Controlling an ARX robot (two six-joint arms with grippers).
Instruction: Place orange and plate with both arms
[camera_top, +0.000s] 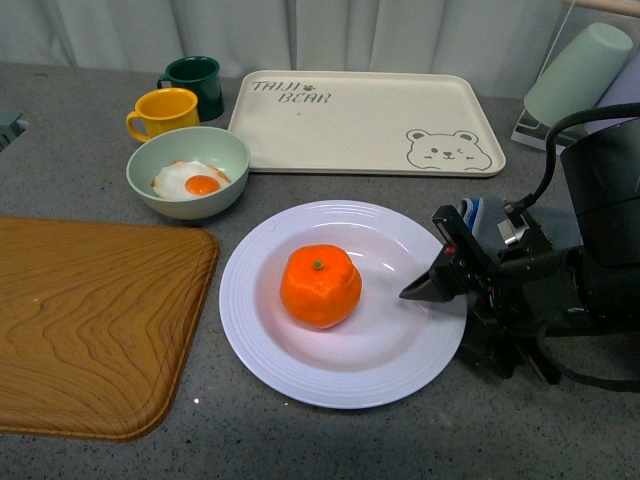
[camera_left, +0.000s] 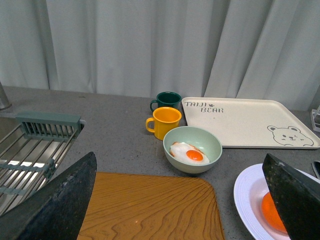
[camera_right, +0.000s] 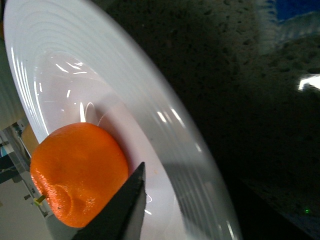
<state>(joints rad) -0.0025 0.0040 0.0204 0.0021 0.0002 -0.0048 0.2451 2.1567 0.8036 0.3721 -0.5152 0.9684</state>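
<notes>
The orange sits in the middle of the white plate, which lies on the grey counter in the front view. My right gripper is closing on the plate's right rim, one finger lying over the rim toward the orange. In the right wrist view the orange and the plate fill the frame beside my dark finger. My left gripper is open and empty, above the wooden board; the plate and part of the orange show at its right finger.
A wooden board lies left of the plate. Behind are a pale green bowl with a fried egg, a yellow mug, a dark green mug and a beige bear tray. A sink rack is far left.
</notes>
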